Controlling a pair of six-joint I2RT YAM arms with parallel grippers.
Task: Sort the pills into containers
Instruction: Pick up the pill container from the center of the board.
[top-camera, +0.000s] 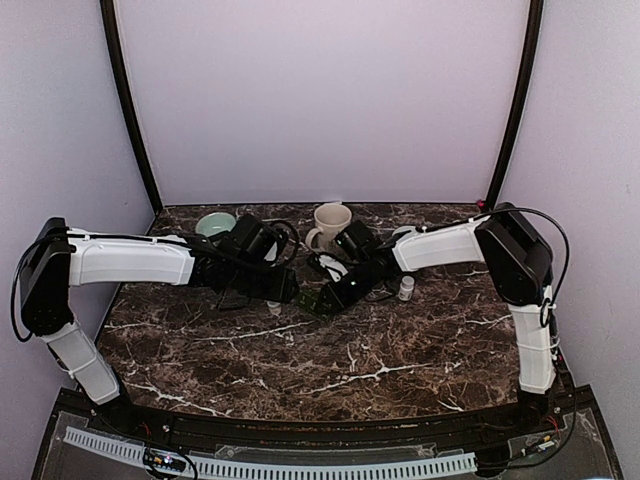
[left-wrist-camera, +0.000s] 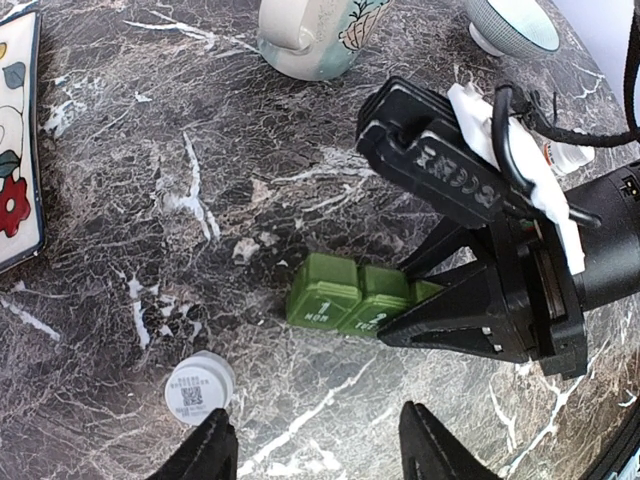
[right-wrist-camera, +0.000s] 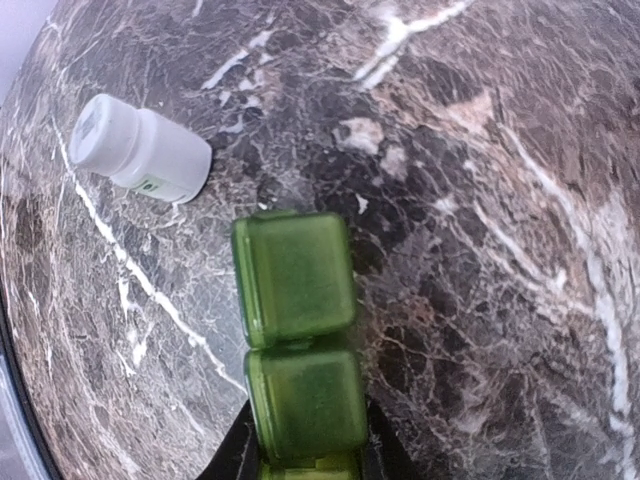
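A green weekly pill organizer (left-wrist-camera: 345, 295) lies on the marble table, lids shut, marked "1 MON" and "2 TUE". My right gripper (left-wrist-camera: 440, 305) is shut on its far end; in the right wrist view the organizer (right-wrist-camera: 300, 340) sticks out between the fingertips (right-wrist-camera: 232, 455). It also shows in the top view (top-camera: 318, 302). My left gripper (left-wrist-camera: 320, 450) is open and empty, hovering just left of the organizer. A small white pill bottle (left-wrist-camera: 200, 388) stands beside its left finger (left-wrist-camera: 210, 448). The bottle also shows in the right wrist view (right-wrist-camera: 140, 150). No loose pills show.
A cream mug (top-camera: 330, 224) and a pale green bowl (top-camera: 214, 222) stand at the back. A second white bottle (top-camera: 406, 288) stands right of the right gripper (top-camera: 335, 293). A flower-patterned plate (left-wrist-camera: 15, 150) lies at the left edge of the left wrist view.
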